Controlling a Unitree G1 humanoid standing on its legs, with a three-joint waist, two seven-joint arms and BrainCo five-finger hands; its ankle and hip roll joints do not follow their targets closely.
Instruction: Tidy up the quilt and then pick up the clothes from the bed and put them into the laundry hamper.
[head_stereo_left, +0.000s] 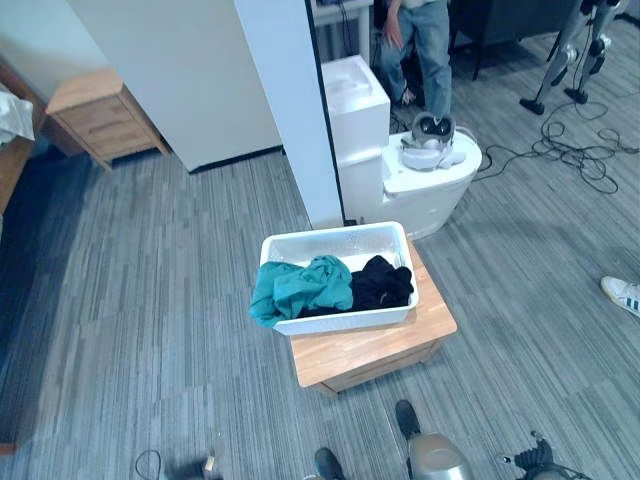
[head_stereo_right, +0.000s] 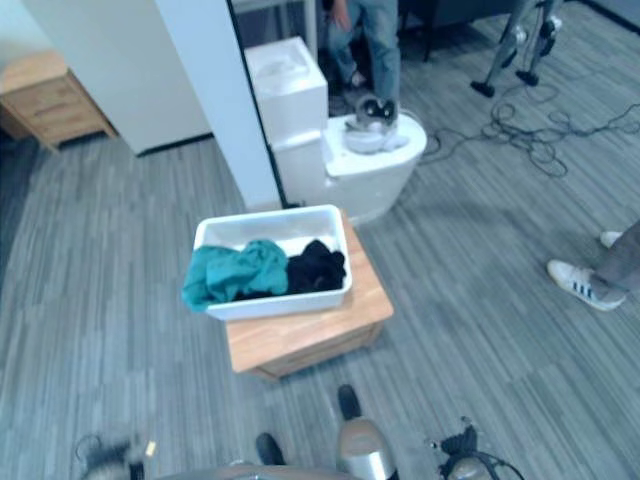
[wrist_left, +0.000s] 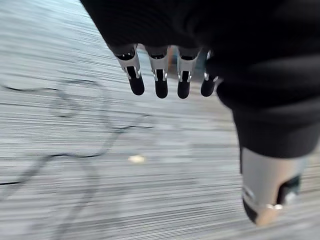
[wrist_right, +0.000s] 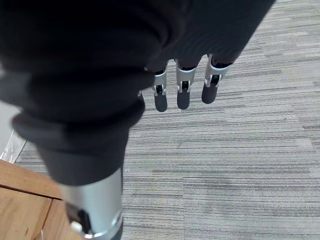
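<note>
1. Hanging nearest the cameras, the left robot hand (wrist_left: 165, 75) is pointing its relaxed, straight fingers (wrist_left: 161, 85) down over the grey plank floor (wrist_left: 100, 165), grasping nothing.
2. Likewise released, the right robot hand (wrist_right: 182, 85) is dangling empty above the same floor, with a wooden edge showing beside its arm.
3. Ahead of the robot, a white laundry hamper (head_stereo_left: 335, 243) is sitting on a low wooden table (head_stereo_left: 400, 340).
4. Inside the hamper, a teal garment (head_stereo_left: 300, 287) is lying against a black garment (head_stereo_left: 381, 283), and the teal one is spilling over the hamper's left rim.
5. Beyond the hamper, a white toilet (head_stereo_left: 400, 170) is standing beside a white partition (head_stereo_left: 290, 100).
6. A wooden nightstand (head_stereo_left: 100, 115) is standing at the far left.
7. A person in jeans (head_stereo_left: 425, 50) is standing behind the toilet, and a white sneaker (head_stereo_right: 585, 282) is showing at the right.
</note>
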